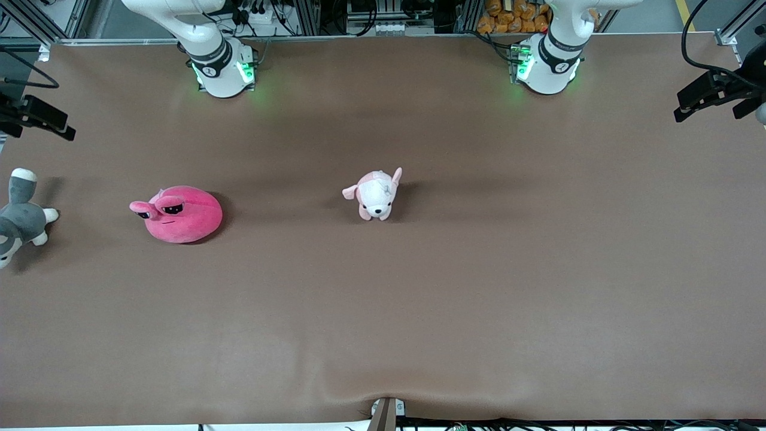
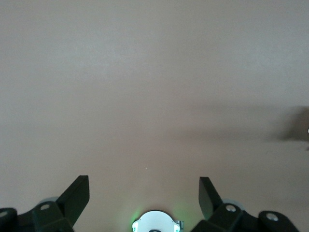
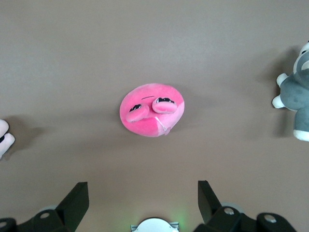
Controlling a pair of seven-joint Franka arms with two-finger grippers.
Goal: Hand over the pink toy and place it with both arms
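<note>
A robotics lab, as we read it.
We see two arm bases (image 1: 222, 73) bolted to a brown-covered table (image 1: 419, 287), aluminium framing (image 1: 54, 18) and cable bundles (image 1: 371, 15) along the table's edge by the bases, and a clamped camera (image 1: 712, 90) at the left arm's end.

The brown cloth-covered table (image 1: 419, 311) carries three plush toys. The hot-pink round blob plush (image 1: 179, 214) lies between the grey-and-white plush animal (image 1: 21, 215) and the pale pink-and-white puppy plush (image 1: 375, 194).
</note>
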